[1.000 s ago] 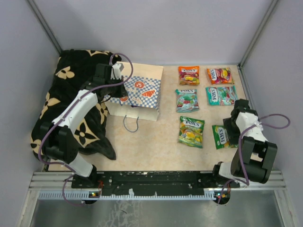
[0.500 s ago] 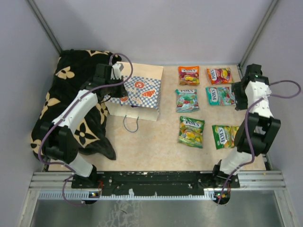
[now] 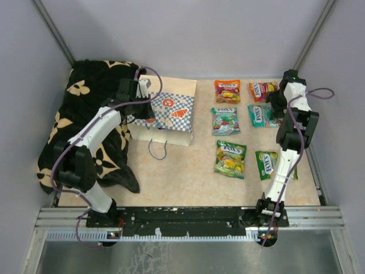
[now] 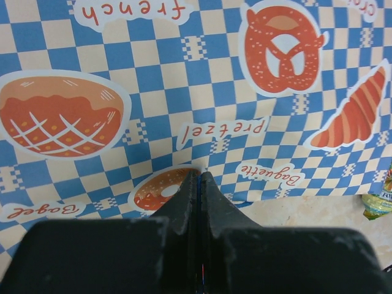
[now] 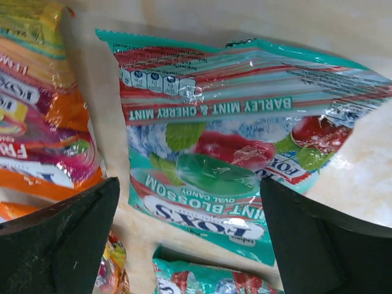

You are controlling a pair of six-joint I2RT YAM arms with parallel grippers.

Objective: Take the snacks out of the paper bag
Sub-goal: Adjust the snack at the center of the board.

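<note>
The paper bag (image 3: 171, 111) lies flat left of centre, one blue cord handle (image 3: 158, 149) trailing toward me. My left gripper (image 3: 146, 104) sits at the bag's left edge, and its wrist view shows the checkered face (image 4: 202, 79). The gripper (image 4: 199, 177) is shut with a thin blue strip of the bag pinched in it. Several snacks lie right of the bag: orange (image 3: 227, 90), red (image 3: 263, 90), teal (image 3: 224, 120) and green (image 3: 230, 158). My right gripper (image 3: 277, 104) hangs open and empty over a teal packet (image 3: 261, 115) (image 5: 226, 153), which lies between its spread fingers (image 5: 61, 239).
A black flower-patterned cloth (image 3: 80, 125) is heaped at the left, under my left arm. Another green packet (image 3: 266, 164) lies near the right arm's base. Grey walls stand close on the left, far and right sides. The metal rail (image 3: 188, 220) runs along the near edge.
My right arm has swung from the near right, by the green packet, up to the far right over the teal packet. My left gripper has barely shifted on the bag.
</note>
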